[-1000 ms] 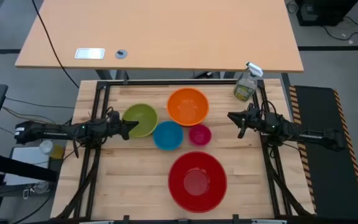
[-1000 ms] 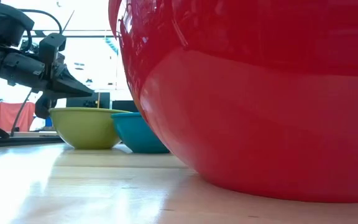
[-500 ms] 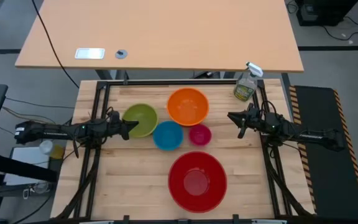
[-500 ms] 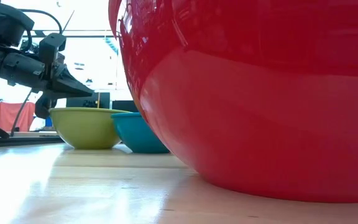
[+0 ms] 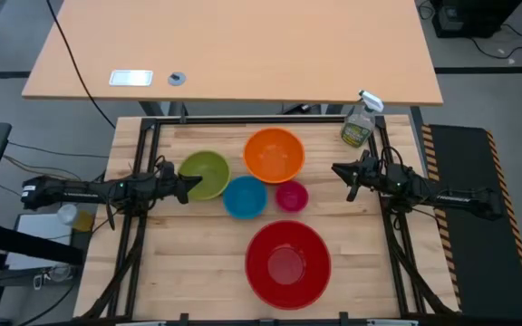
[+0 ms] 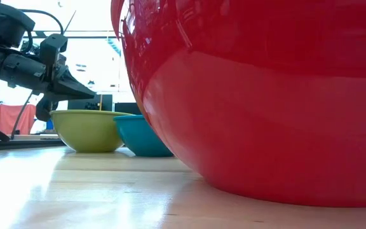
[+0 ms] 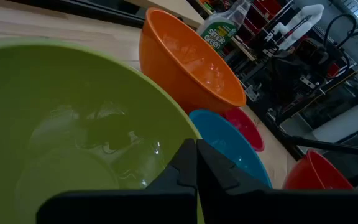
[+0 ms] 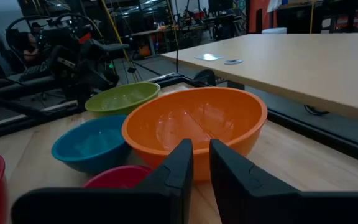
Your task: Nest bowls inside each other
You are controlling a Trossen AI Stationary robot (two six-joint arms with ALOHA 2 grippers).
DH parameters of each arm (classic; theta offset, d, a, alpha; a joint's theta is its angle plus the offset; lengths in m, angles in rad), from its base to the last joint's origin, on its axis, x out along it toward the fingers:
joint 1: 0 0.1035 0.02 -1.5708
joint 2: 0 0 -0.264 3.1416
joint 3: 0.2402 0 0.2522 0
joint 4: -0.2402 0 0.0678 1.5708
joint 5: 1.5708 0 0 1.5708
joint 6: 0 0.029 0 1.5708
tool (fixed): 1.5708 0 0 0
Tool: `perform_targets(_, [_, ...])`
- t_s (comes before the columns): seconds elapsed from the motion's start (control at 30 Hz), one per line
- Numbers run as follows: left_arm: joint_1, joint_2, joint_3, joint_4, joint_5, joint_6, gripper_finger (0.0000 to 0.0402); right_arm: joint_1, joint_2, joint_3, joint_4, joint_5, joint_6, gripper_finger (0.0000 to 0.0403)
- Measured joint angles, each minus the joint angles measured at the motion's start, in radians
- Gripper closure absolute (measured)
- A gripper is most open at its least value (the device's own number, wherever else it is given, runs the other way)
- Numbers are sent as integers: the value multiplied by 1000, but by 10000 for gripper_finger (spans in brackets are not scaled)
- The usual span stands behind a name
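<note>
Five bowls stand upright and apart on the wooden table: red (image 5: 288,263) near the front, orange (image 5: 274,155) at the back, lime green (image 5: 205,174) to its left, blue (image 5: 245,196) and small pink (image 5: 291,195) between them. My left gripper (image 5: 187,188) is shut. It points level toward the table's right and hovers just above the green bowl's left rim (image 6: 75,113), clear of it. My right gripper (image 5: 338,169) waits at the table's right edge, level, pointing at the orange bowl (image 8: 194,124). A narrow gap shows between its fingers, with nothing in it.
A clear spray bottle (image 5: 359,122) with greenish liquid stands at the table's far right corner, behind my right gripper. A larger wooden desk (image 5: 234,45) lies beyond the far edge. Bare tabletop shows left of the red bowl, which fills most of the low view (image 6: 253,95).
</note>
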Motion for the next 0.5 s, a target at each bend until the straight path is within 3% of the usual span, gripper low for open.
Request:
perform_targets(0.17, [0,0,0,9,0,-33,399,0,0,0,0,0,0,340])
perform_targets(0.37, [29,0,0,197,-69,-62,399,0,0,0,0,2,-6,340])
perform_targets(0.5, [40,0,0,301,-69,-63,399,-6,1,0,10,72,-88,340])
